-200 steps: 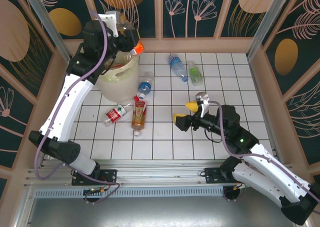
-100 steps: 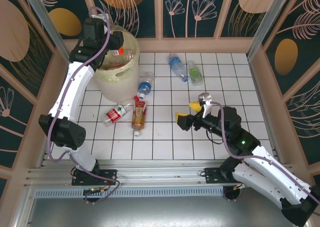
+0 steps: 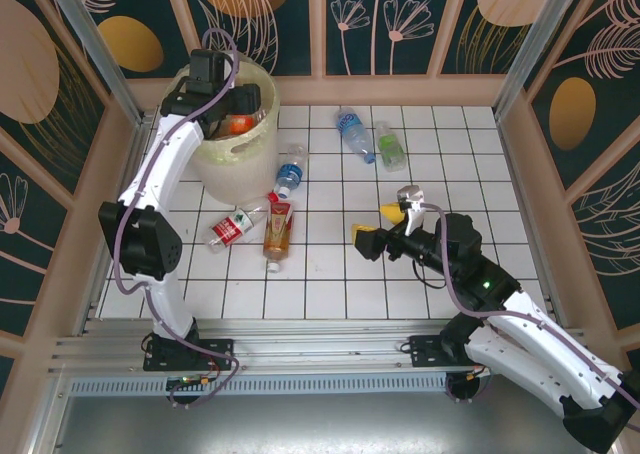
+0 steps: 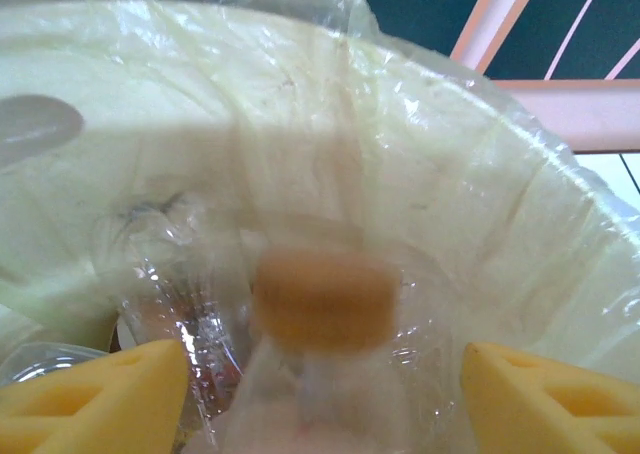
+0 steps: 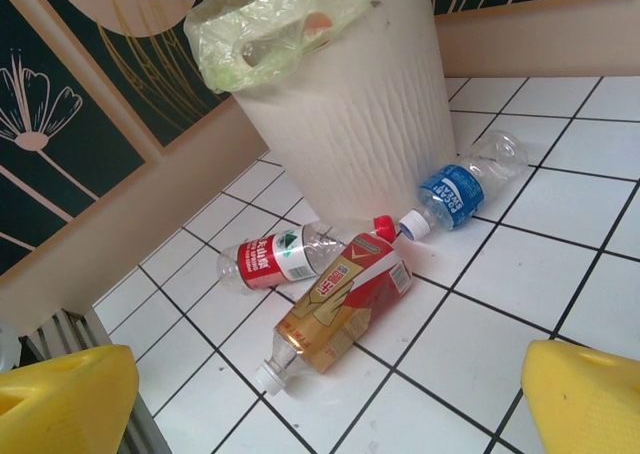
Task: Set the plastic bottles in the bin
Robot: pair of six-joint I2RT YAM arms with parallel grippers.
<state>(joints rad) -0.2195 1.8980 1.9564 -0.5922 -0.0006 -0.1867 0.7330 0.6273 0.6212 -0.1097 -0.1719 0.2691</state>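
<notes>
Yellow pads (image 4: 100, 394) of the left jaws stand well over half apart over the mouth of the bin (image 4: 470, 174). Between them is a blurred bottle (image 4: 322, 299), clear, with an orange-brown cap. A thin gap shows on either side of it, so the pads do not appear to press it. The left wrist view also shows the liner (image 4: 400, 84) creased against the bin's pale inner wall.

From above, the bin sits at 10 o'clock on the white tiled surface (image 3: 330, 294), and the left arm (image 3: 160, 174) bends over its rim.

The right jaws are spread wide with nothing between them, well above the surface at about 4 o'clock from its middle. Their yellow tips (image 3: 385, 212) point toward 9 o'clock.

The right wrist view looks across the tiles and makes the labels plain. A red-label bottle (image 5: 275, 259), an orange tea bottle (image 5: 340, 309) and a blue-label bottle (image 5: 455, 194) lie close together at the bin's foot, at its 5 o'clock from above.

The top view adds two more bottles toward 12 to 1 o'clock: a far blue-label bottle (image 3: 355, 134) and a green-label bottle (image 3: 390, 146), lying just beside each other.
</notes>
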